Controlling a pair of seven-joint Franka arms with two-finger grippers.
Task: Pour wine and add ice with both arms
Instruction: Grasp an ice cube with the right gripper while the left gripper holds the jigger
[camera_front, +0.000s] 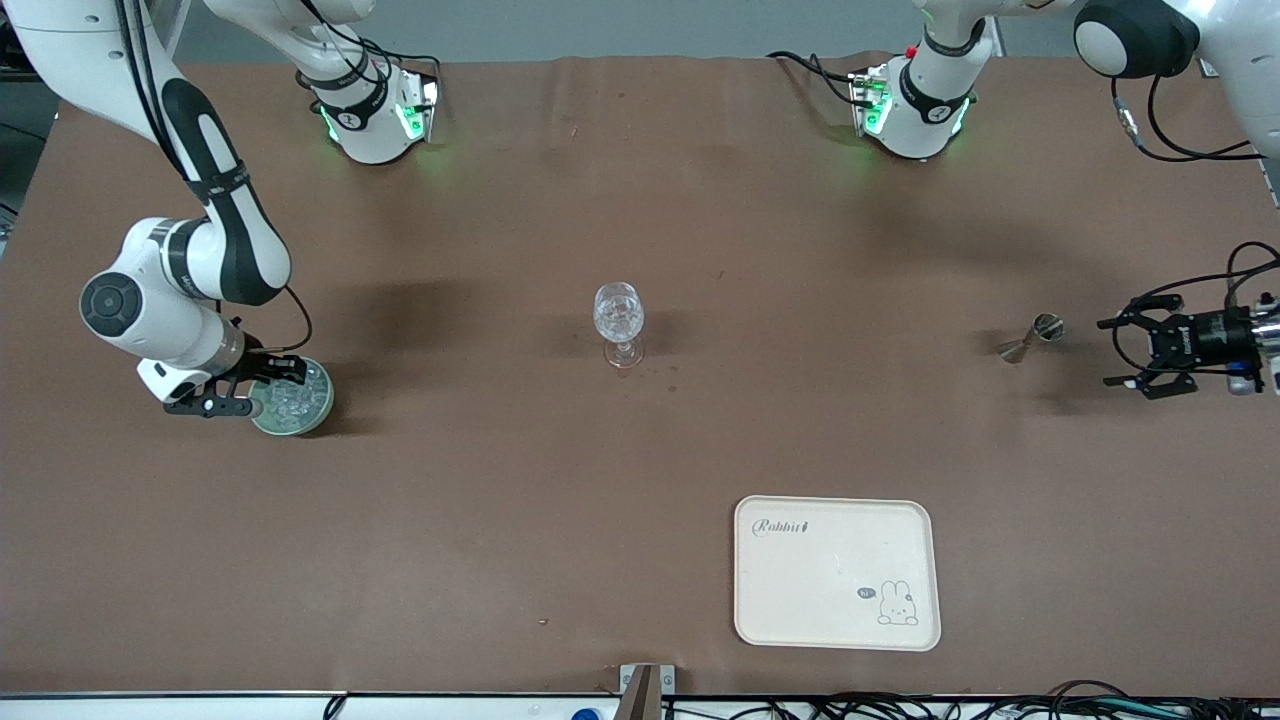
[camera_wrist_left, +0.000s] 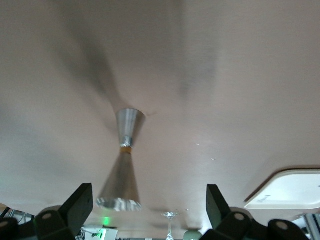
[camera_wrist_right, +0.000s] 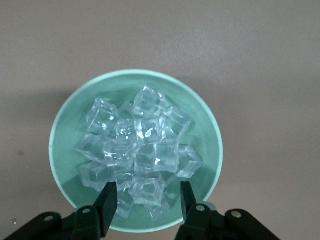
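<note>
A pale green bowl (camera_front: 300, 415) holds several clear ice cubes (camera_wrist_right: 137, 150) at the right arm's end of the table. My right gripper (camera_front: 262, 385) is open just over the bowl, its fingers on either side of a cube (camera_wrist_right: 146, 192) near the rim (camera_wrist_right: 60, 125). A clear stemmed glass (camera_front: 619, 320) stands at the table's middle. A small metal jigger (camera_front: 1030, 338) stands toward the left arm's end. My left gripper (camera_front: 1125, 352) is open and empty, low above the table beside the jigger (camera_wrist_left: 122, 160), apart from it.
A cream tray (camera_front: 838, 572) with a rabbit print lies nearer the front camera than the glass, and shows in the left wrist view (camera_wrist_left: 290, 190). The arm bases (camera_front: 375, 115) stand along the table's edge farthest from the camera.
</note>
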